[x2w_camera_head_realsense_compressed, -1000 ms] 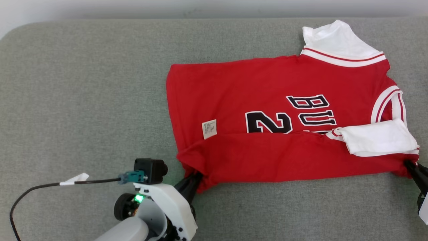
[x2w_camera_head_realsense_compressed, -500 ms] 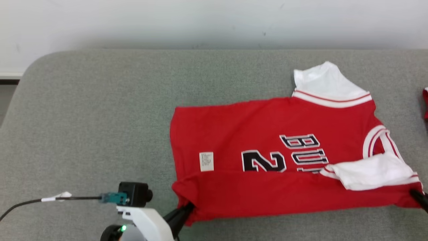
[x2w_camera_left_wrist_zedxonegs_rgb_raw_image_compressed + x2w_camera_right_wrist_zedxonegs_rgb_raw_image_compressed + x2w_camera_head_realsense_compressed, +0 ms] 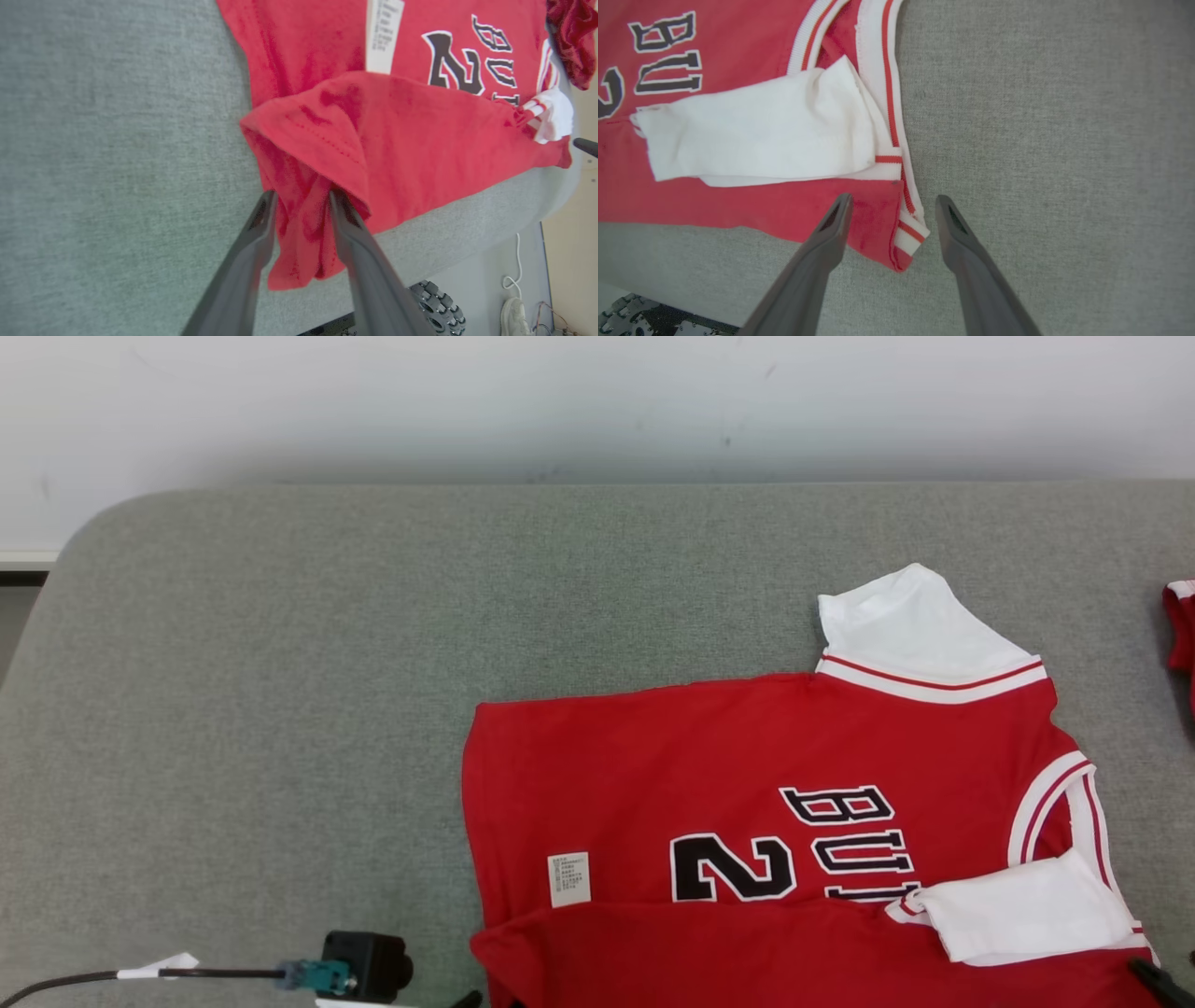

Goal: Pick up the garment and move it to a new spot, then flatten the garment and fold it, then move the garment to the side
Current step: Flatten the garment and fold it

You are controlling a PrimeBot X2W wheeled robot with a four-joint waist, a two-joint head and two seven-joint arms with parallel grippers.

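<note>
One jersey (image 3: 709, 756) lies on grey upholstery (image 3: 280, 709) by a white wall (image 3: 560, 401).

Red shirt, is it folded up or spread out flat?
Partly folded. On the red shirt, the near edge is flipped up over the front, hiding part of the lettering, and one white sleeve lies on top.

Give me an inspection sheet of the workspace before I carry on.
Surface: grey padded table, flat.
Job's things: red shirt lies flat, near edge folded over its front, one white sleeve on top.
Clutter: second red cloth at the right edge.
Grippers: left gripper, jaws parted, hem corner between them; right gripper, jaws open astride the shoulder corner.
Cables: black cable, white tag.
Surroundings: white wall behind.
</note>
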